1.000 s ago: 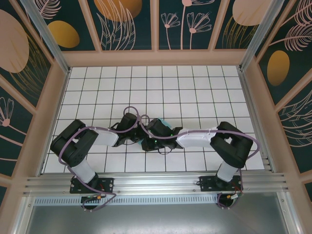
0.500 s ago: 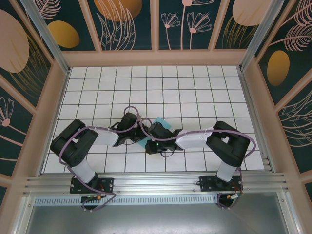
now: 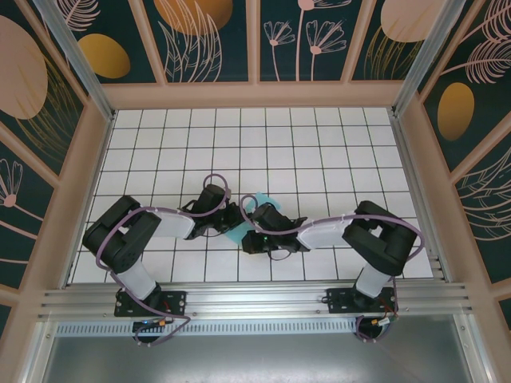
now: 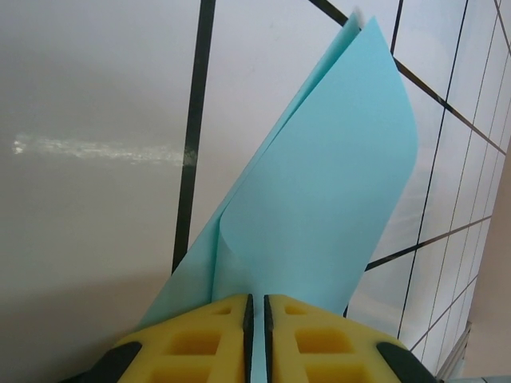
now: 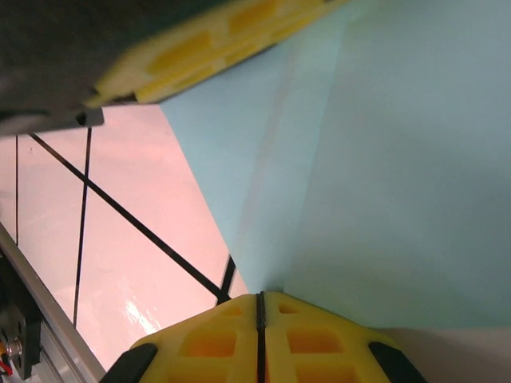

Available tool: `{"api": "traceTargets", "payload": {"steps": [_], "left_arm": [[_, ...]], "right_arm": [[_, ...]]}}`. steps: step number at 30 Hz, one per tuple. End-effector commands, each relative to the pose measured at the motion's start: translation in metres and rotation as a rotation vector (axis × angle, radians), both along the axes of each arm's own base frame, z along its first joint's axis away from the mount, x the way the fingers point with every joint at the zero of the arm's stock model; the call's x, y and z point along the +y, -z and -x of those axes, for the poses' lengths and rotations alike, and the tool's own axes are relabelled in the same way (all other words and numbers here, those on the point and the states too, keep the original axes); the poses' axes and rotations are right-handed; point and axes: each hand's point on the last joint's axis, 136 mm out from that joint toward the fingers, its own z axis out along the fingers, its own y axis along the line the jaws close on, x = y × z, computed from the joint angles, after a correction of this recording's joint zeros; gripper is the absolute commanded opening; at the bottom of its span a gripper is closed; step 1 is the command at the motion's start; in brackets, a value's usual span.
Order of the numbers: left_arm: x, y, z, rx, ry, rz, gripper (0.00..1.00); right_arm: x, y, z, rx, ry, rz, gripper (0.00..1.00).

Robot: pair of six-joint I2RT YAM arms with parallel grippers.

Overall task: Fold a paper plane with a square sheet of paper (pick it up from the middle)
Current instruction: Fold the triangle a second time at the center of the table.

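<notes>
Closest to me, my left claw (image 4: 255, 307) is resting its slightly parted yellow pads on the square sheet of paper (image 4: 319, 183) — turquoise, already folded over, its layers tapering away from the pads to a point. My right claw (image 5: 259, 307) is sliding its closed pads over the same sheet, just beside the left one. Both claws are pressing the sheet down on the near half of the white tiled surface (image 3: 319, 144) — beyond it the black grid lines are running on toward the patterned back wall (image 3: 255, 40).
</notes>
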Motion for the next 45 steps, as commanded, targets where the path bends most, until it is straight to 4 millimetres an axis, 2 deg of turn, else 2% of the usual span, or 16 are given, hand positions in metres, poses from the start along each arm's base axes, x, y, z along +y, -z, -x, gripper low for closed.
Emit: {"api": "traceTargets", "payload": {"steps": [1, 7, 9, 12, 16, 20, 24, 26, 28, 31, 34, 39, 45], "left_arm": [[-0.003, -0.013, -0.008, -0.035, -0.021, 0.030, 0.16], [-0.008, -0.032, -0.014, -0.055, -0.094, 0.118, 0.17], [-0.007, -0.036, -0.017, -0.068, -0.111, 0.109, 0.18], [-0.004, -0.044, -0.020, -0.092, -0.130, 0.117, 0.19], [-0.001, -0.056, -0.024, -0.138, -0.136, 0.101, 0.21], [0.002, -0.057, -0.026, -0.148, -0.135, 0.066, 0.21], [0.019, -0.057, -0.027, -0.166, -0.185, -0.020, 0.21], [0.031, -0.058, -0.028, -0.175, -0.221, -0.065, 0.21], [0.041, -0.060, -0.027, -0.183, -0.253, -0.095, 0.21], [0.055, -0.062, -0.025, -0.188, -0.304, -0.126, 0.21], [0.067, -0.063, -0.021, -0.191, -0.348, -0.135, 0.21], [0.073, -0.066, -0.018, -0.200, -0.359, -0.136, 0.21], [0.062, -0.070, -0.018, -0.222, -0.298, -0.115, 0.21]], "right_arm": [[-0.037, 0.024, 0.026, 0.106, -0.013, 0.123, 0.11], [-0.022, -0.024, 0.010, 0.011, -0.001, -0.025, 0.12], [-0.021, -0.035, 0.003, -0.014, 0.026, -0.045, 0.13], [-0.023, -0.043, -0.003, -0.030, 0.048, -0.056, 0.13], [-0.010, -0.060, -0.002, -0.028, 0.022, -0.127, 0.15], [-0.009, -0.062, -0.005, -0.068, 0.045, -0.094, 0.15], [-0.002, -0.074, 0.007, -0.121, -0.014, -0.144, 0.16], [0.008, -0.080, 0.016, -0.149, -0.060, -0.155, 0.16], [0.015, -0.076, 0.021, -0.140, -0.091, -0.135, 0.16], [0.024, -0.060, 0.017, -0.145, -0.107, -0.055, 0.16], [0.031, -0.049, 0.005, -0.174, -0.079, 0.020, 0.14], [0.017, -0.032, -0.014, -0.187, 0.019, 0.117, 0.13], [0.002, -0.029, -0.018, -0.151, 0.055, 0.082, 0.13]]}}
